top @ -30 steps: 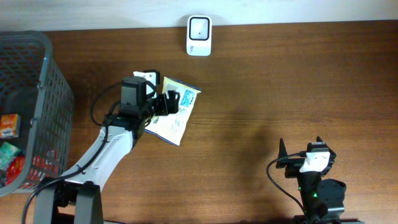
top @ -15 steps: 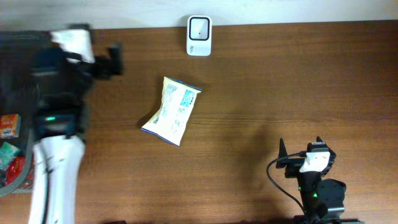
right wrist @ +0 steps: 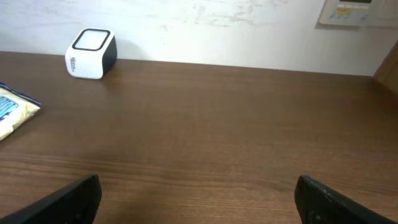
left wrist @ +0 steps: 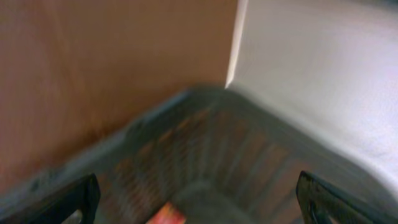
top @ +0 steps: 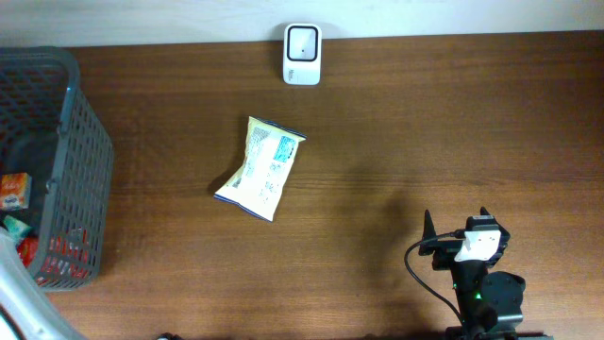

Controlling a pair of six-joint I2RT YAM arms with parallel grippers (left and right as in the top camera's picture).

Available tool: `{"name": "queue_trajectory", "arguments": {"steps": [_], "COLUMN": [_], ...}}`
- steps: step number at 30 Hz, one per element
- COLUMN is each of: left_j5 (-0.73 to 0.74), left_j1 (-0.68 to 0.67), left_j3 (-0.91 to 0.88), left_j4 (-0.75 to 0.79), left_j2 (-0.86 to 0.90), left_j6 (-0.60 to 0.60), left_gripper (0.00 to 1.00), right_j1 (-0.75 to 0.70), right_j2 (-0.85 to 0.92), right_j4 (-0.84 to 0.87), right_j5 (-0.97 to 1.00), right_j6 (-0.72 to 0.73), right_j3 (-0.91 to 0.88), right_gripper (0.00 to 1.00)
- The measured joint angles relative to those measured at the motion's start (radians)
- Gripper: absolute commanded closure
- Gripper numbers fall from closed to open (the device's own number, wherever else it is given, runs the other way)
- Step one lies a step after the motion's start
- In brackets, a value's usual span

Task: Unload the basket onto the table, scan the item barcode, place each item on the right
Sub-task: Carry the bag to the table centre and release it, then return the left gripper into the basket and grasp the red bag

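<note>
At the far left of the counter (top: 425,123) stands a grey mesh basket (top: 90,161). The overhead view shows an orange carton (top: 13,189) and red packets (top: 58,251) lying in it. That view gives only a blurred white sliver of the left arm (top: 15,307) at the bottom corner, and the left hand (left wrist: 198,202) itself is out of its frame. The left wrist camera supplies what is missing. Its dark fingertips (left wrist: 78,198) sit at the two lower corners of the picture, spread wide with nothing between them, over one corner of the basket. Everything there is smeared, and an orange-red patch low in the frame is too blurred to name.

Further right, out on open wood well apart from the basket, the snack packet (top: 260,168) lies flat and slightly askew, a blue printed panel facing up. The print is too small to tell whether it includes a barcode. The right wrist camera catches only the packet's corner at its left edge.

Beyond the packet, at the back edge of the counter, is the white scanner (top: 302,42). From overhead it is a rounded rectangle with a dark window. The right wrist view shows it from the side as a small upright block with a dark flank, just before the pale wall (right wrist: 249,25).

At the lower right, the right hand (right wrist: 199,199) is parked well apart from both packet and scanner. Its fingers are wide and empty over bare wood.
</note>
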Motion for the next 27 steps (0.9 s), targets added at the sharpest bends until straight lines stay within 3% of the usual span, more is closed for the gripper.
{"name": "queue_trajectory", "arguments": {"steps": [12, 18, 27], "left_j5": [-0.269, -0.311, -0.332], "left_j1": [0.005, 0.005, 0.005], "left_j3": [-0.002, -0.019, -0.281], "left_j4": [-0.296, -0.497, -0.312], "left_j2": [0.287, 0.327, 0.33], "left_j6": [-0.126, -0.344, -0.436], "left_gripper": [0.01, 0.01, 0.01], "right_j1": [0.0, 0.0, 0.0], "right_j2": [0.0, 0.0, 0.0], "right_j4": [0.0, 0.0, 0.0], "right_j5": [0.0, 0.0, 0.0], "right_j6": [-0.001, -0.001, 0.0], "right_j3": [0.0, 0.0, 0.0], "right_gripper": [0.02, 0.02, 0.02]}}
